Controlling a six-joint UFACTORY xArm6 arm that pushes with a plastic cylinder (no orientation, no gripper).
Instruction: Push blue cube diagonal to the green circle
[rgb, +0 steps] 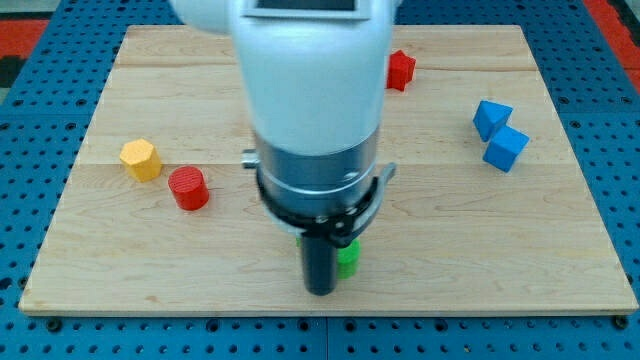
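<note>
- The wooden board (560, 250) fills most of the view, lying on a blue pegboard (30, 150).
- My arm (310, 90) hangs over the board's middle and hides a good part of it.
- The rod ends in my tip (320, 292), low in the view near the bottom edge; it has no jaws, so there is nothing to spread or pinch.
- Two blue blocks sit at the view's right, touching: the lower blue cube (506, 148) and an upper blue block (491, 119).
- A red cylinder (188, 188) and a yellow block (140, 159) lie at the left; a red block (401, 70) shows near the top.
- The green circle (347, 259) peeks out just beside my tip, mostly hidden.
- Judgement: the push has not begun; the cube is well apart from the green piece. Next I must travel right, get behind the cube, and drive it left and downward.
</note>
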